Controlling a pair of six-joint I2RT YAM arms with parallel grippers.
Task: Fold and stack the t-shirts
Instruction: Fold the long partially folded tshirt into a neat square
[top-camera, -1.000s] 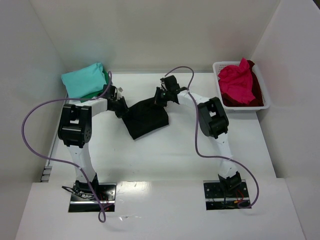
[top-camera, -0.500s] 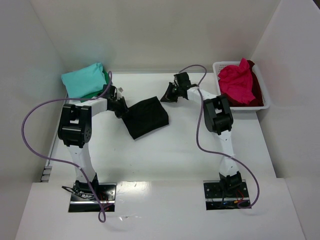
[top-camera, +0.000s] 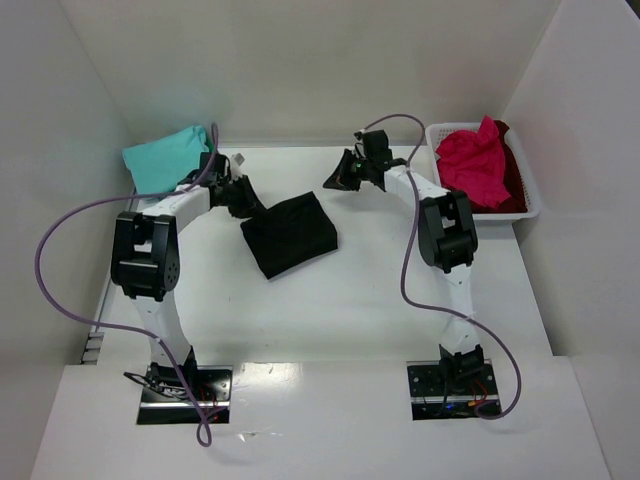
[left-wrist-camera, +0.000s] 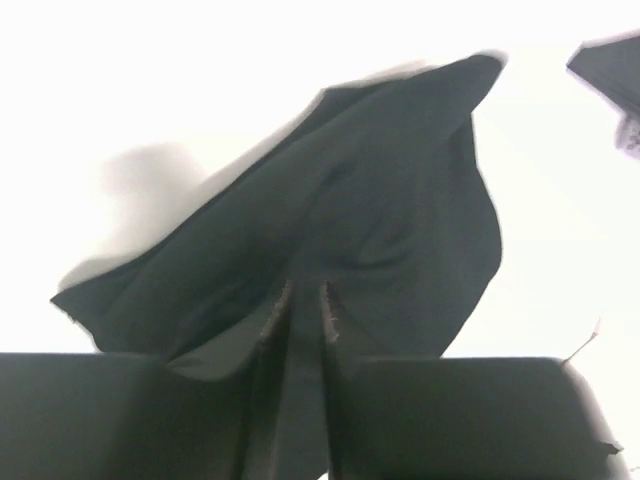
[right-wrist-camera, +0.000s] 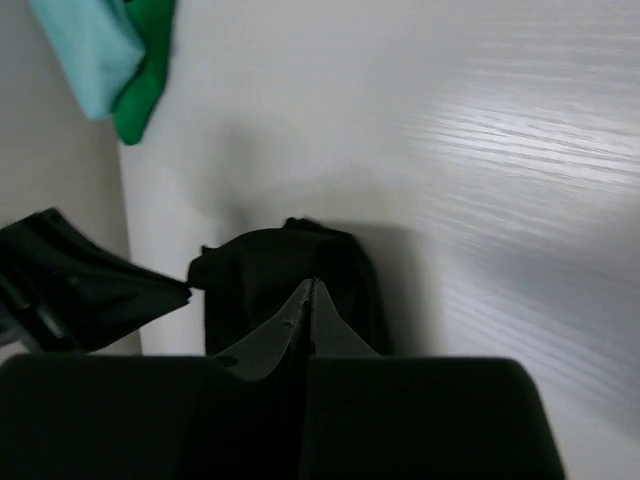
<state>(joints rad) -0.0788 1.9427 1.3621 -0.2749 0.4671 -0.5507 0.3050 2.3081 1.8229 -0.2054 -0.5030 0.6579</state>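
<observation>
Black cloth first: from above, the folded black t-shirt (top-camera: 292, 235) lies flat near the middle of the table (top-camera: 350, 290), apparently ready to stack. The left gripper (top-camera: 247, 197) sits at its ten o'clock corner. The right gripper (top-camera: 340, 175) hangs off toward one o'clock, clear of it. The teal shirt (top-camera: 163, 155) waits at the table's ten o'clock, and the basket (top-camera: 487, 215) with the pink-red shirt (top-camera: 472, 165) is at two.

Left wrist: the left gripper (left-wrist-camera: 300, 300) shows a narrow slit over the black t-shirt (left-wrist-camera: 380, 220). Dark on dark, I cannot tell whether it pinches the hem.

Right wrist: the right gripper (right-wrist-camera: 311, 295) is closed on nothing. The black t-shirt (right-wrist-camera: 270, 265) lies beyond it, with the teal shirt (right-wrist-camera: 85, 45) over the green shirt (right-wrist-camera: 145, 60) at eleven.
</observation>
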